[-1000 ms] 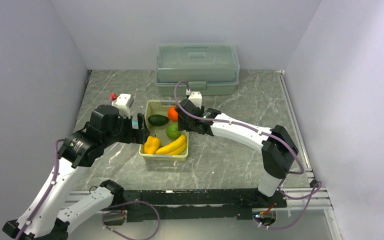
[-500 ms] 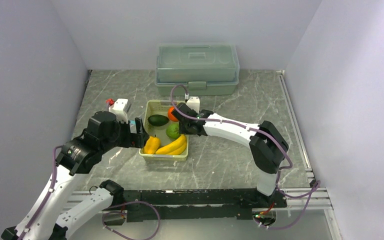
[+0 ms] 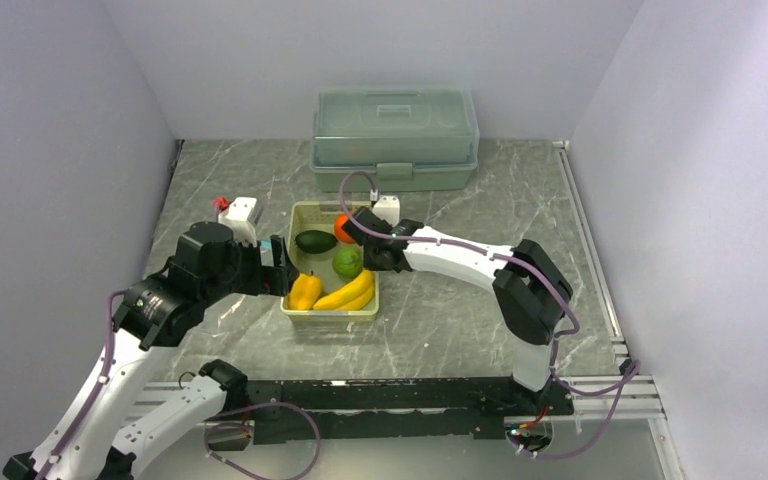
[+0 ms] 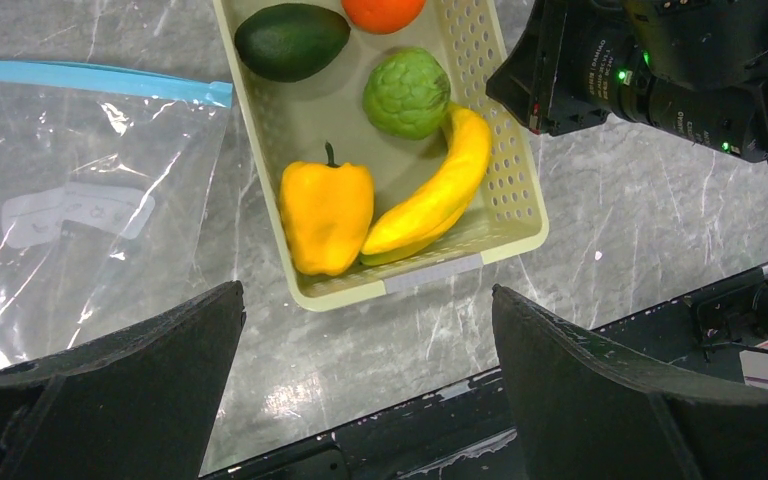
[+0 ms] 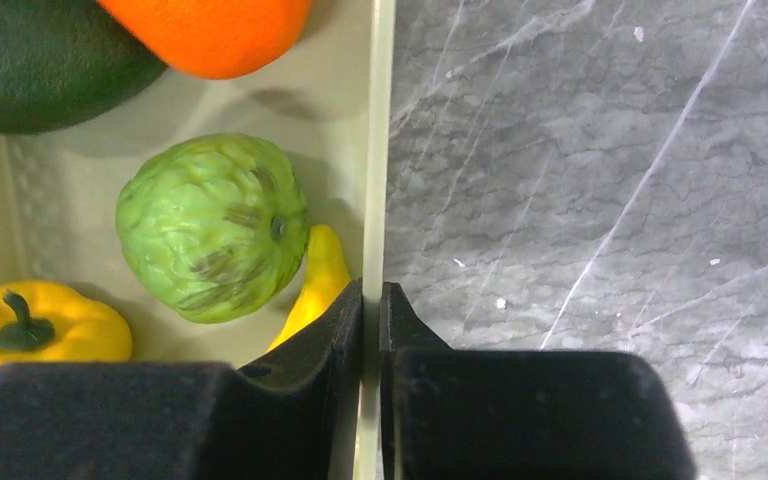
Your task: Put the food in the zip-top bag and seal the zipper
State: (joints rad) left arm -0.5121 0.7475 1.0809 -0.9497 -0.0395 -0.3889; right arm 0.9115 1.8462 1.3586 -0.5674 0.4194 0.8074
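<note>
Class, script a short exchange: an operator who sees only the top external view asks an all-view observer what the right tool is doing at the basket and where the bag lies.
Operator: Is the right tool gripping anything?
Observer: Yes. Its fingers pinch the basket's right wall, one finger inside and one outside.
Operator: The left arm blocks my view. Where is the bag?
Observer: It lies flat on the table, just left of the basket, with no food inside.

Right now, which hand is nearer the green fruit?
Right. The right hand is shut on the basket wall, just beside the green fruit. The left hand is open and raised off the basket's opposite side, on the yellow pepper's side.
</note>
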